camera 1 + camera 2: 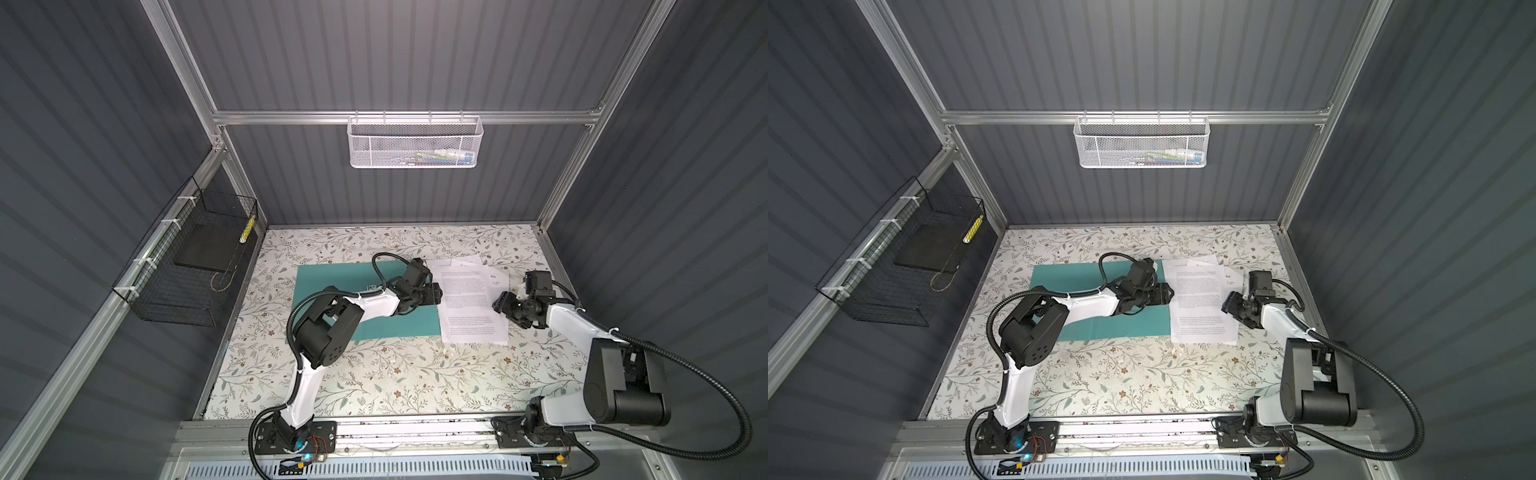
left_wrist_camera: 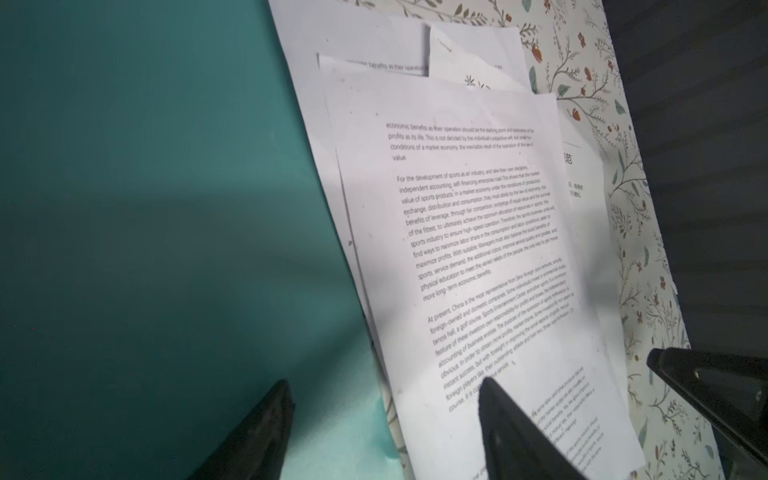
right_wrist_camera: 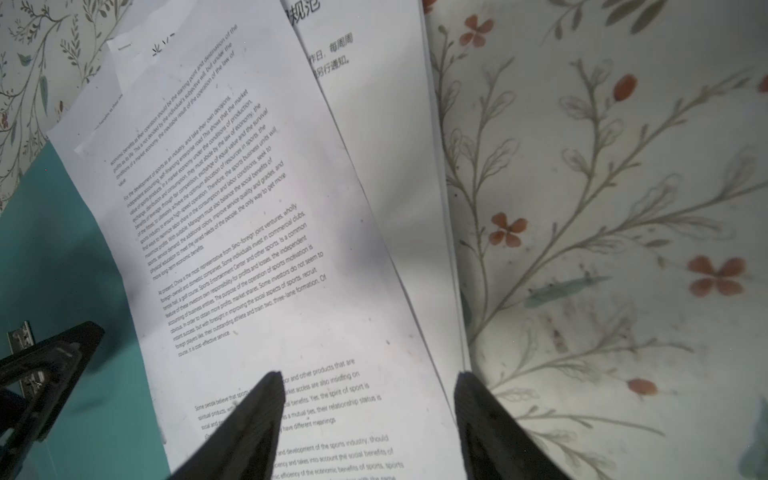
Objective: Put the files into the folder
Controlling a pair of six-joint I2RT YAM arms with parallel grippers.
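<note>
The teal folder [image 1: 332, 291] [image 1: 1067, 286] lies flat on the floral table in both top views. The files [image 1: 473, 303] [image 1: 1204, 303], several white printed sheets fanned in a loose stack, lie against its right edge and partly over it. My left gripper [image 1: 436, 293] [image 2: 386, 382] hangs open over that seam, one finger above the folder [image 2: 145, 208], the other above the files [image 2: 478, 249]. My right gripper [image 1: 498, 305] [image 3: 369, 376] is open over the files' [image 3: 249, 208] right edge, holding nothing. A silver clip [image 3: 20, 332] shows on the folder [image 3: 62, 249].
A black wire basket [image 1: 183, 266] on the left wall holds a dark flat slab. A white mesh basket [image 1: 413, 143] hangs on the back rail. Grey walls close in on three sides. Floral table surface [image 1: 395, 374] stretches in front of the folder.
</note>
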